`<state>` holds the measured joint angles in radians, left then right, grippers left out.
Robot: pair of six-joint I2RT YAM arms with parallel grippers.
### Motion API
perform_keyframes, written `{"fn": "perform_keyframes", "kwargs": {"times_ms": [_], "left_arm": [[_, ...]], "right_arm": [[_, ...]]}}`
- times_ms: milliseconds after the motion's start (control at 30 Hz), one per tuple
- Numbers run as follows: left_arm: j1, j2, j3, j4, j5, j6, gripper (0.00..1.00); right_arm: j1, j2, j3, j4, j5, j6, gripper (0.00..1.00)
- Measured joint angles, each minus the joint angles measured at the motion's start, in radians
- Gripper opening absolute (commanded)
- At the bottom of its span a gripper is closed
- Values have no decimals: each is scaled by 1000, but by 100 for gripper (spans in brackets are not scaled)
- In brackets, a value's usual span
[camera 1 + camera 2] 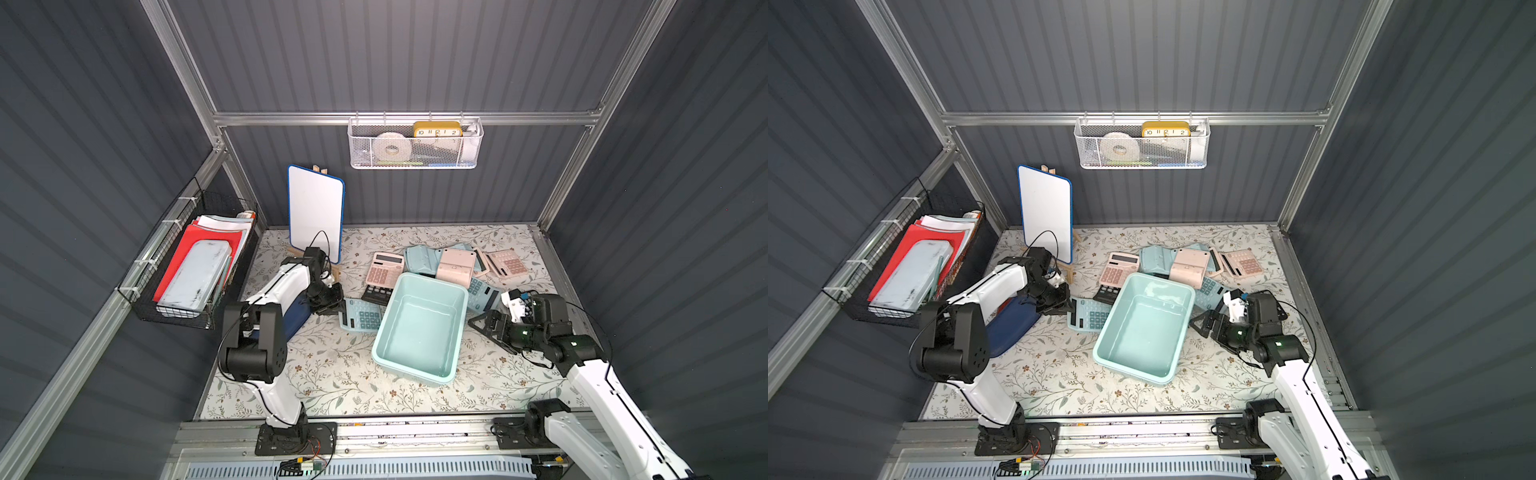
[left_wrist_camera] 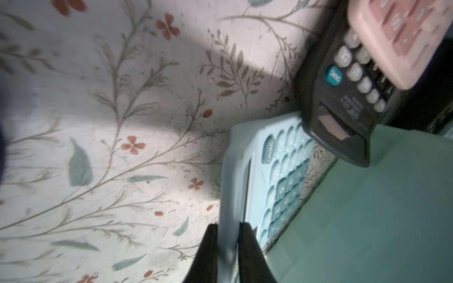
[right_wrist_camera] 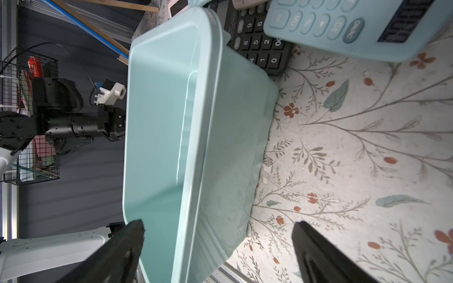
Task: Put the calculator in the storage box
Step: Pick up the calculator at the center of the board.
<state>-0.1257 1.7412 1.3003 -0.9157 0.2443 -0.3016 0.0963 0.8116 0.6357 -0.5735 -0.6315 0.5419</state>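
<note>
A light blue calculator (image 1: 362, 319) (image 1: 1091, 318) (image 2: 277, 176) lies on the floral table just left of the storage box, close against its outer wall. My left gripper (image 1: 338, 306) (image 2: 228, 227) is shut on that calculator's left edge, with the edge pinched between both fingers. The storage box (image 1: 386, 318) (image 1: 1109, 318) (image 3: 210, 98) is a pale mint tub standing empty in the middle of the table. My right gripper (image 1: 487, 331) (image 3: 218, 226) is open at the box's right side. One of its fingers is over the rim and the other over the table.
A pink calculator (image 1: 384, 268) and a black one (image 1: 376, 293) lie behind the box, and several more are piled at the back right (image 1: 451, 262). A whiteboard (image 1: 316, 212) stands at the back left. A black wire basket (image 1: 195, 266) and a white mesh basket (image 1: 415, 143) hang on the walls.
</note>
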Motion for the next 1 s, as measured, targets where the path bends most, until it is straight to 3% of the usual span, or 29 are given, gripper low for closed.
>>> {"fn": "perform_keyframes", "kwargs": {"times_ms": [200,467,633,767,1000], "left_arm": [[2,-122,98,-96,-121,-51,0],[2,-328,177,-97,-120,-134,0],[1,-426,185,-60,-19,-170,0],[0,-486,163,0,126,-193,0],[-3,-528,31,93,332,-214,0]], "right_arm": [[0,0,52,-11,6,2,99],[0,0,113,-26,2,34,90],[0,-3,136,-10,-49,62,90],[1,-5,137,50,-127,108,89],[61,22,137,232,-253,199,82]]}}
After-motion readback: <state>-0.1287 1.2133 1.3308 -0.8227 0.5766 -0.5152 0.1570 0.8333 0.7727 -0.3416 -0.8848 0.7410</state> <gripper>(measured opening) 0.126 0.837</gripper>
